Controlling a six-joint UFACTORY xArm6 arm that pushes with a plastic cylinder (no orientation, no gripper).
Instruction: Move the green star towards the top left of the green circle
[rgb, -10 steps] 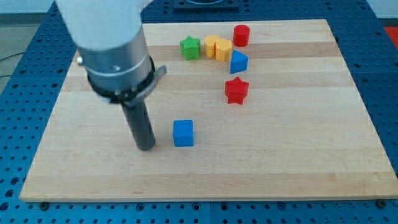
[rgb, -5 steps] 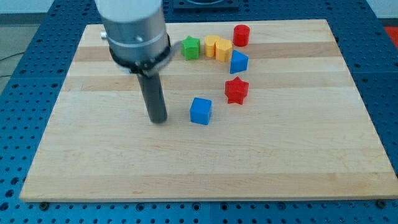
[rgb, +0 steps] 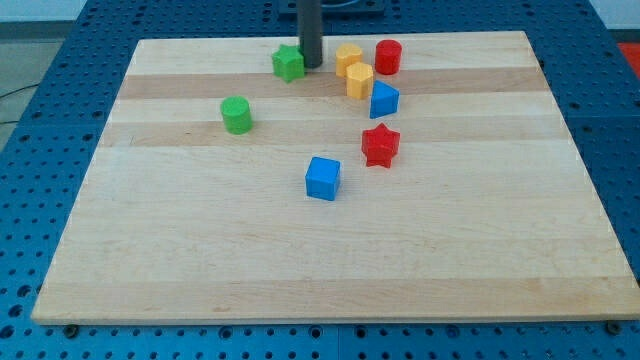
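Observation:
The green star (rgb: 288, 63) lies near the top edge of the wooden board (rgb: 200, 260), left of the board's middle. My tip (rgb: 311, 65) stands right against the star's right side, between it and the yellow blocks. The green circle (rgb: 237, 114), a short cylinder, sits down and to the left of the star, a gap apart from it.
Two yellow blocks (rgb: 349, 57) (rgb: 360, 79) sit just right of my tip. A red cylinder (rgb: 388, 56) stands at the top right of them. A blue wedge-like block (rgb: 383, 99), a red star (rgb: 380, 145) and a blue cube (rgb: 323, 178) lie below.
The arm moved from the board's left middle up to the top edge, uncovering the green circle. The blue cube slid right and up earlier. The green star shifted slightly left.

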